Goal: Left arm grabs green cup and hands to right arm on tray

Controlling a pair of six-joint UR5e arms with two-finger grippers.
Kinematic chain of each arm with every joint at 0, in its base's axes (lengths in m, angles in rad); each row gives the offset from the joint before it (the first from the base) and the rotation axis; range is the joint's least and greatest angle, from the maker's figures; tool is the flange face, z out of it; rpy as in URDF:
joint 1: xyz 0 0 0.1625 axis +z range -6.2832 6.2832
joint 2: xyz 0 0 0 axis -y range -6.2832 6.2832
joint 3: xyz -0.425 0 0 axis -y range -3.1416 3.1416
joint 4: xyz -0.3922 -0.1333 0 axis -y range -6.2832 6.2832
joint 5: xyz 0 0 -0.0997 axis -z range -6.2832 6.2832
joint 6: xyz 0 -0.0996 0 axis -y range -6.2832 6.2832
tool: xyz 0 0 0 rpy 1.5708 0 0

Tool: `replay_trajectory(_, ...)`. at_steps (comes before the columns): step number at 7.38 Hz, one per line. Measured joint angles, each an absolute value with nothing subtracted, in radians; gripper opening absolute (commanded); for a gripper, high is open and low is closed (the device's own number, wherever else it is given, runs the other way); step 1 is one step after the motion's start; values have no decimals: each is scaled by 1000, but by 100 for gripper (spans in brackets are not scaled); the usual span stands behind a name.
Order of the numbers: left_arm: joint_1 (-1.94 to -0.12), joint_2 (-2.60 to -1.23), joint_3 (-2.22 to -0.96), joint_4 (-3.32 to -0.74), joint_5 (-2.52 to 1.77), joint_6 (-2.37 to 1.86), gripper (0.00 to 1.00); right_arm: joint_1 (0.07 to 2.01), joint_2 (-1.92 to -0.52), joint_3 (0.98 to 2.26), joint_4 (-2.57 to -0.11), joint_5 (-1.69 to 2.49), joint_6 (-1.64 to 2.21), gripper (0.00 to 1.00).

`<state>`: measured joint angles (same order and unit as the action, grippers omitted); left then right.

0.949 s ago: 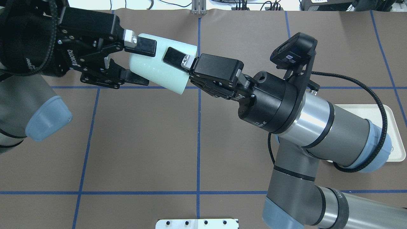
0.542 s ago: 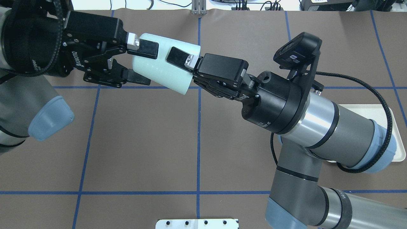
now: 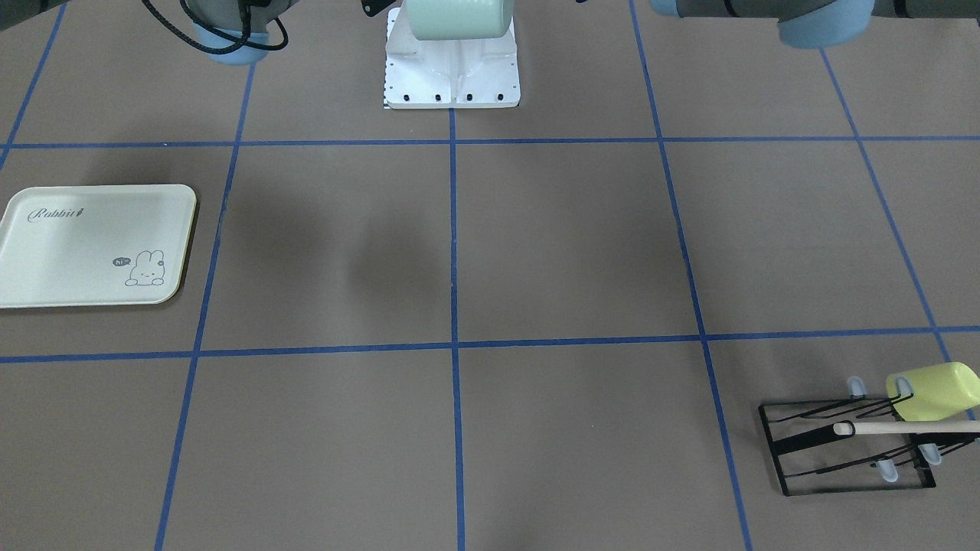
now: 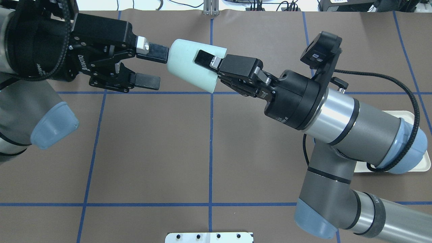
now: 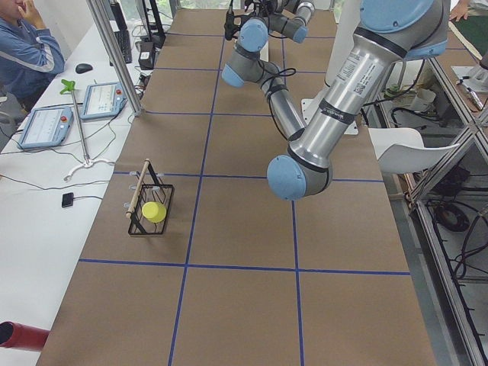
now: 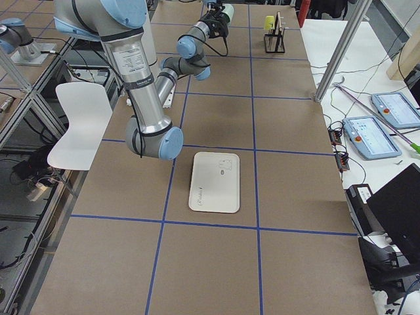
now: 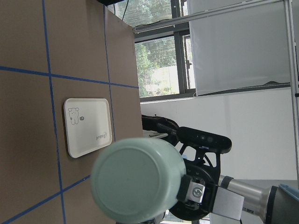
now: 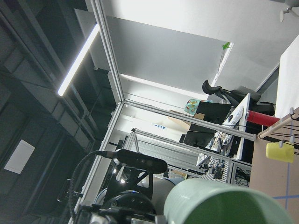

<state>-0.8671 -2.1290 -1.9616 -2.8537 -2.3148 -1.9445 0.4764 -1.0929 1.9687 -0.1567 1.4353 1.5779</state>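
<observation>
1. Above the worktop [image 4: 152, 152], the right gripper [image 4: 206, 69] is clamped on the green cup [image 4: 187, 67] near its rim.
2. Just beside the cup's base, the left gripper [image 4: 154, 68] gapes wide.
3. Well apart lies the tray [image 3: 76, 252].

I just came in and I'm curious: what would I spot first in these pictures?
The pale mint-green cup hangs sideways in the air over the table, clamped at its rim end by the right pincer. The left pincer gapes open right beside the cup's base. Off to the sides lie the cream Rabbit tray and a yellow-green cup on a black wire rack.
</observation>
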Motion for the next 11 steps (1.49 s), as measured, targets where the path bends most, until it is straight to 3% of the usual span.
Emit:
replay_trajectory(3, -868, -2126, -1934, -2852, -2313, -1938, 100, 544, -1117, 1983, -413, 1439, 1576, 0)
replay_trajectory(7, -873, -2026, -1845, -2784, -2310, -1769, 100, 680, -1123, 2138, -1149, 1634, 1523, 0)
replay_trajectory(11, -931, -1959, -1848, -2321, -2303, -1321, 100, 771, -1115, 2208, -1717, 1762, 1252, 0)
